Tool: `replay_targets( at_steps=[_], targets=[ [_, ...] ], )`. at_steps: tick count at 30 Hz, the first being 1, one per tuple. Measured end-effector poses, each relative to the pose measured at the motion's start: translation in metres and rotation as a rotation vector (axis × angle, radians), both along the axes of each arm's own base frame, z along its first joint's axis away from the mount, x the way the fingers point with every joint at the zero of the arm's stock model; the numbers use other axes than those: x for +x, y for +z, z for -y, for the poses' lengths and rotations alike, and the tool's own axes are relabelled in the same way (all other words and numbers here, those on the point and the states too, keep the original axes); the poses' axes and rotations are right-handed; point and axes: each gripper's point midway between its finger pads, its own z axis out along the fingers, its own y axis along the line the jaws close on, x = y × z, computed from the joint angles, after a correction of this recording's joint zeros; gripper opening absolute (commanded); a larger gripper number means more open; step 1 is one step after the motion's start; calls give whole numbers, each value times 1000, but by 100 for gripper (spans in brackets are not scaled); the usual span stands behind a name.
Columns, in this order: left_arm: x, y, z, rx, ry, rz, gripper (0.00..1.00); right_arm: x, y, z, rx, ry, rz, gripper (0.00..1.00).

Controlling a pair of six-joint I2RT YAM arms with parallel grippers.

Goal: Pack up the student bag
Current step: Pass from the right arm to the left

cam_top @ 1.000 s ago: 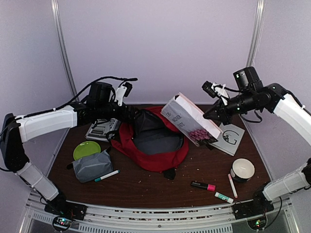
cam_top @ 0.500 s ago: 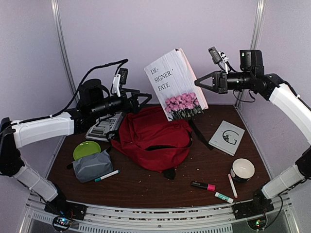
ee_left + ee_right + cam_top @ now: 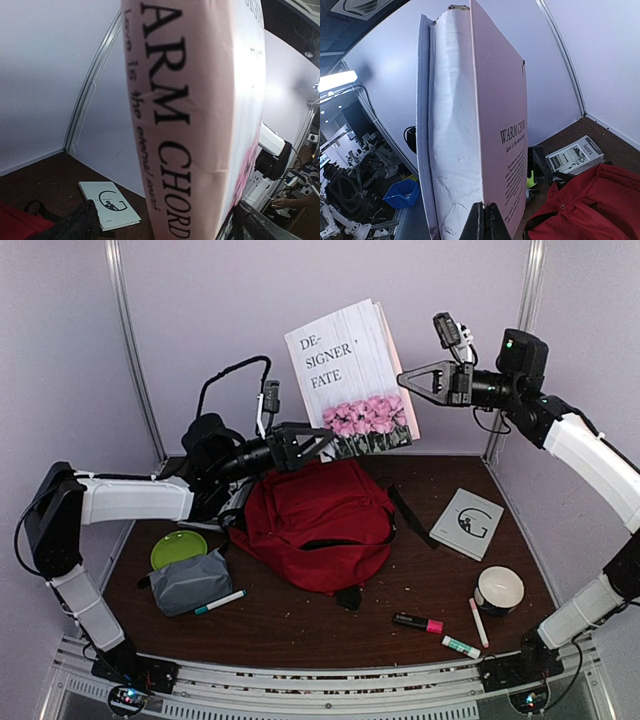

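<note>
Plate (image 3: 178, 548) & grey pouch (image 3: 190, 582) sit front-left on table (image 3: 300, 625). Left gripper (image 3: 325, 446) spread wide, jaws either side of book (image 3: 345, 360) spine; contact unclear. Student bag (image 3: 315, 525) lies mid-table, under the airborne book. Right gripper (image 3: 403, 380) clamped tight on book's edge.

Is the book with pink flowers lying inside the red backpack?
No, the book is held in the air above the backpack by the right gripper.
</note>
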Motion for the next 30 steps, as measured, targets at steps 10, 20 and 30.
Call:
replay_targets(
  at_steps=[10,20,30],
  targets=[
    [-20,33,6,-109,-155,5,52,9,-20,1,-43,-39,-27,0],
    [-23,23,7,-78,-173,-26,32,25,-40,8,-113,-130,-10,59],
    [-36,1,2,106,-150,-24,32,30,-45,41,-146,-189,2,100]
  ],
)
